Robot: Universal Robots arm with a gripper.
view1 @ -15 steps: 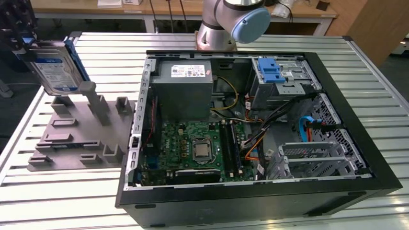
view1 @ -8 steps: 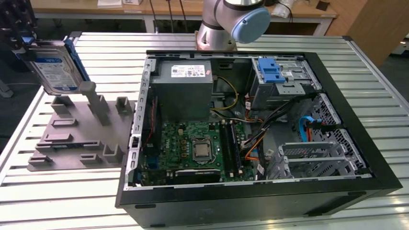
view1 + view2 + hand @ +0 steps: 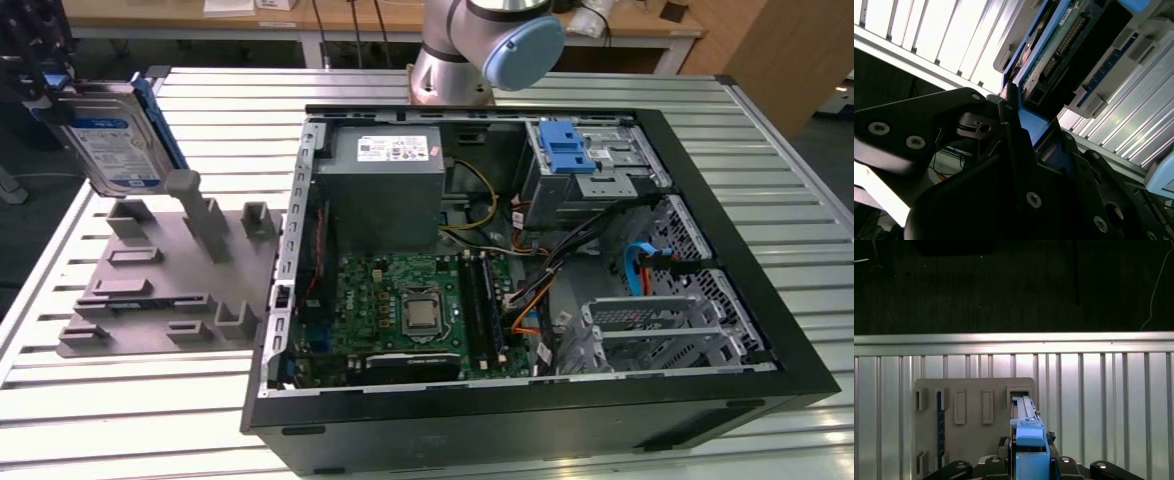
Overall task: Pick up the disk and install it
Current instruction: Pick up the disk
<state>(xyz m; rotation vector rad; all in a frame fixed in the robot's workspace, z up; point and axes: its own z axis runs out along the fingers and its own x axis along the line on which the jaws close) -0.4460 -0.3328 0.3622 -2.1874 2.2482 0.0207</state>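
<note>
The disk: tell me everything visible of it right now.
The disk is a flat silver drive, metal by its look, with a white-and-blue label and blue plastic side rails. It stands on edge, slightly tilted, clamped by the gripper over the grey holder at the exterior view's left, outside the computer case.

Exterior view: high, angled down over table [image 3: 120,400], computer case [image 3: 534,420]. First wrist view: straight down on fixture [image 3: 974,390]. Second wrist view: close against disk [image 3: 1054,50]. Shared in all 3: table, disk.

I see the disk [image 3: 114,145] as silver metal with a glossy label and smooth blue plastic rails. The table [image 3: 134,400] is ribbed shiny metal, the holder [image 3: 147,300] matt grey plastic.
</note>
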